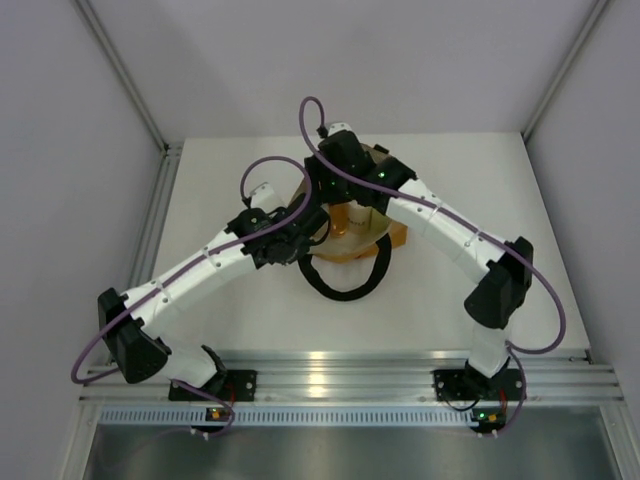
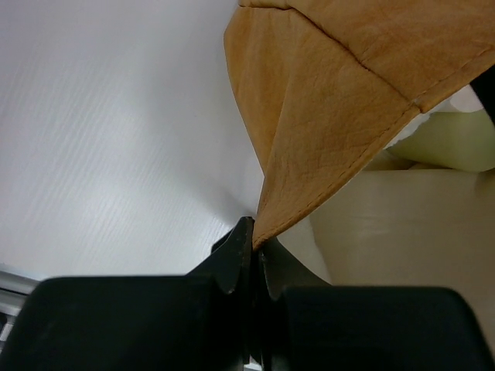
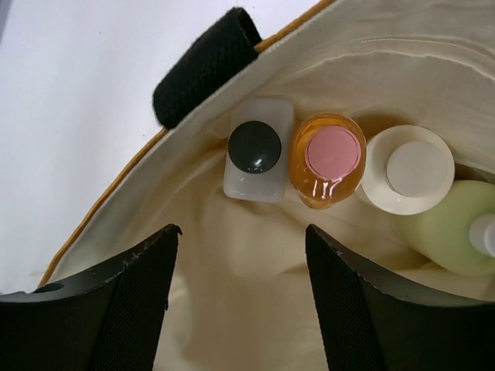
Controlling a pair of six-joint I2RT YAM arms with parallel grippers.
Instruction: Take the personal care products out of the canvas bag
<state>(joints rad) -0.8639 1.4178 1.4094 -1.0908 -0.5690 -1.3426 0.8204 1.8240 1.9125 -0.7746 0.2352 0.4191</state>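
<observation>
The mustard-orange canvas bag (image 1: 362, 236) lies mid-table, mostly under both arms. My left gripper (image 2: 255, 241) is shut on the bag's orange rim (image 2: 325, 116) and holds it up. My right gripper (image 3: 241, 232) is open and hovers over the bag's mouth. In the right wrist view four products stand in a row on the cream lining (image 3: 232, 309): a small white dark-capped bottle (image 3: 255, 151), an orange bottle with pink cap (image 3: 329, 158), a cream-white bottle (image 3: 408, 170) and a pale yellow-green bottle (image 3: 456, 228). None is between the fingers.
A black loop handle (image 1: 345, 285) lies on the table in front of the bag; another handle (image 3: 205, 66) lies over the bag's rim. White walls close in the table (image 1: 500, 190) left, right and behind. An aluminium rail (image 1: 340, 375) runs along the near edge.
</observation>
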